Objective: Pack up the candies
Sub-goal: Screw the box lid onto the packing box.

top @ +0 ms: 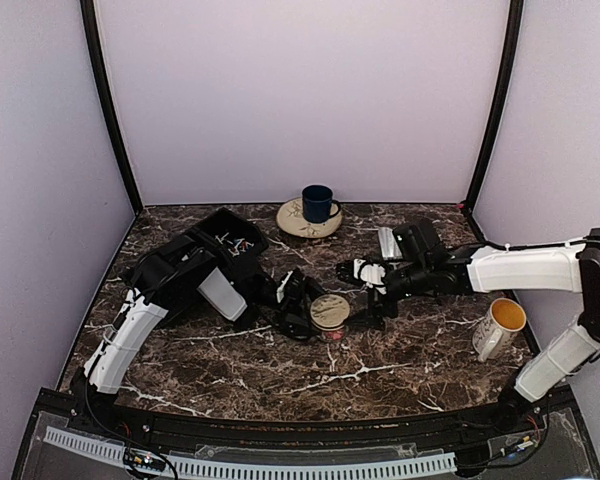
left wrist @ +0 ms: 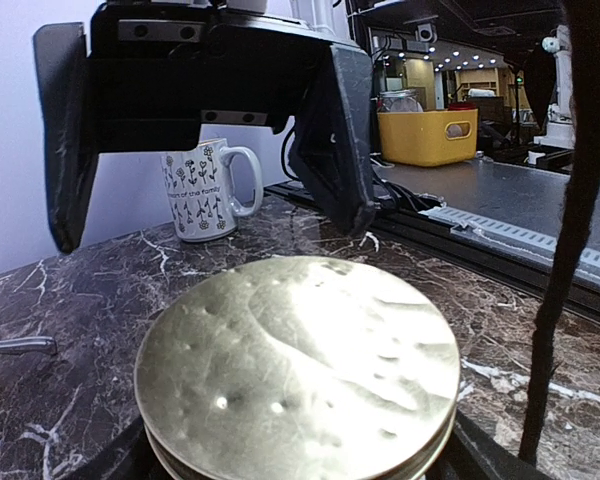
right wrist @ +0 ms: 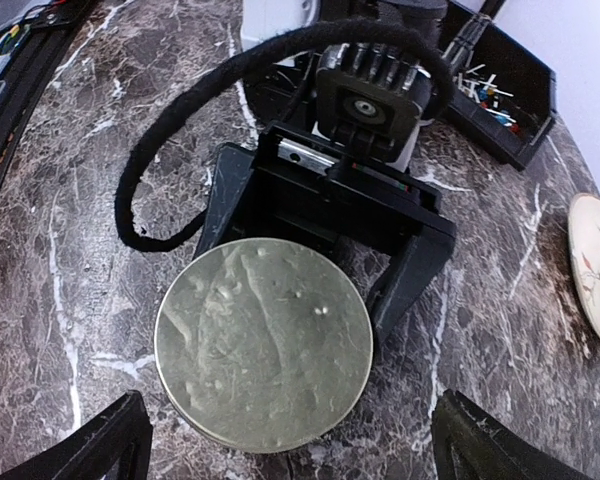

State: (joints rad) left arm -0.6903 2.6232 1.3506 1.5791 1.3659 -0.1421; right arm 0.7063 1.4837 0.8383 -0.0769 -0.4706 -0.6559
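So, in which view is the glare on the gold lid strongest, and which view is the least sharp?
Left wrist: strongest there, a broad white patch across the lid, whose near edge is cropped. Right wrist: only a soft sheen with one bright speck, sharp focus. Top: the least sharp; the candies in the tray show as tiny coloured specks.

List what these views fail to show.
- Small clear round jar contents: round gold metal lid covers them in both wrist views; too small from above.
- Left tool grip: the lid hides its fingertips, right wrist view.
- Tiny multicoloured candies in the black three-part tray: kinds too small to tell, top view.
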